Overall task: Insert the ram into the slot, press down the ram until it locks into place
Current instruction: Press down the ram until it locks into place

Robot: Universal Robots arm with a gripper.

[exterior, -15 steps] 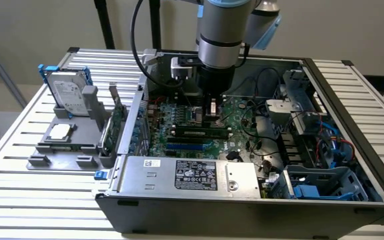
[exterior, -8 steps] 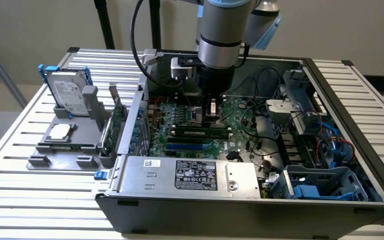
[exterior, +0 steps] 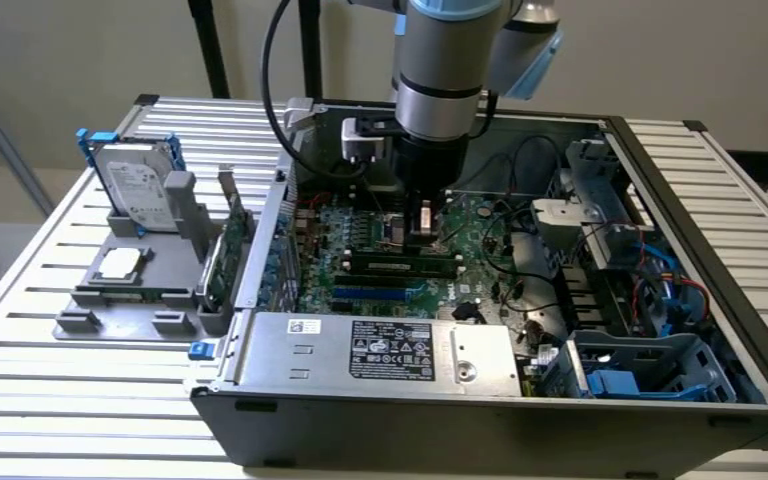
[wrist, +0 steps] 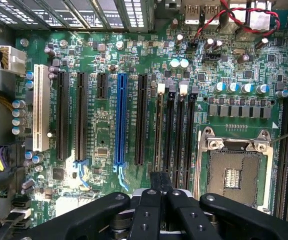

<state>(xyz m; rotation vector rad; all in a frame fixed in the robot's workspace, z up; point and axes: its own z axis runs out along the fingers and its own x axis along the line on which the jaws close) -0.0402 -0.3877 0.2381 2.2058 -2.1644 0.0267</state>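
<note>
The open computer case (exterior: 491,390) rests on a slatted aluminium tabletop (exterior: 37,360). A grey parts holder (exterior: 131,290) stands near the tabletop's edge on the exterior view's left. The gripper (wrist: 160,187) hangs inside the case above the motherboard (wrist: 104,125), fingers clenched together, grasping nothing visible. The ram (exterior: 395,266) sits seated in the slot (exterior: 398,276), mid-board. Case walls bound the working room closely.

The ram (exterior: 395,266) looks matt green board with black chips; the slot (wrist: 159,127) is black plastic; the worktop (exterior: 51,400) is ribbed, brushed metal.
</note>
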